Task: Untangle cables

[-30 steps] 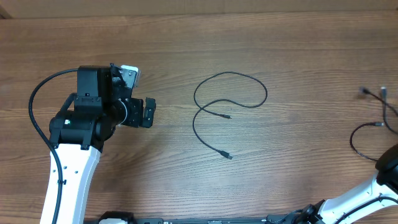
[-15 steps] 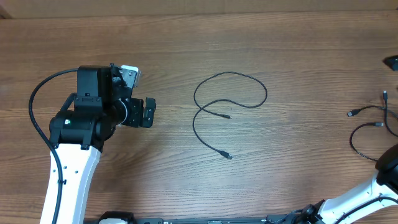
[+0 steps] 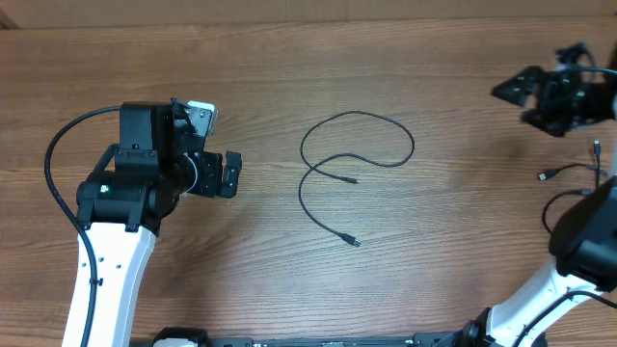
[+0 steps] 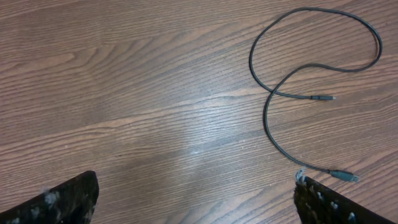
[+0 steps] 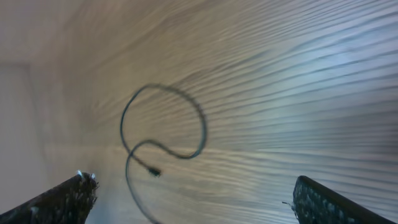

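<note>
One thin black cable (image 3: 357, 114) lies by itself mid-table in a loose S-loop, with its two small plugs free; the left wrist view shows it (image 4: 267, 118) at upper right, and the right wrist view shows it (image 5: 204, 130) blurred. More cables (image 3: 569, 170) sit at the right edge of the table, their plugs spread apart. My left gripper (image 3: 234, 173) (image 4: 196, 199) is open and empty, left of the middle cable. My right gripper (image 3: 516, 104) (image 5: 193, 199) hovers open and empty at the upper right, above the right-edge cables.
A thick black cable of the left arm (image 3: 58, 145) arcs out on its left. Another thin cord curves at the right edge (image 3: 546, 217), beside the right arm's white base link (image 3: 540, 304). Everything rests on a bare wooden tabletop (image 3: 289, 58).
The cable ends at the right edge dropped lower and spread on the table. The right gripper swung into the overhead view at the upper right. The left arm and middle cable stayed still.
</note>
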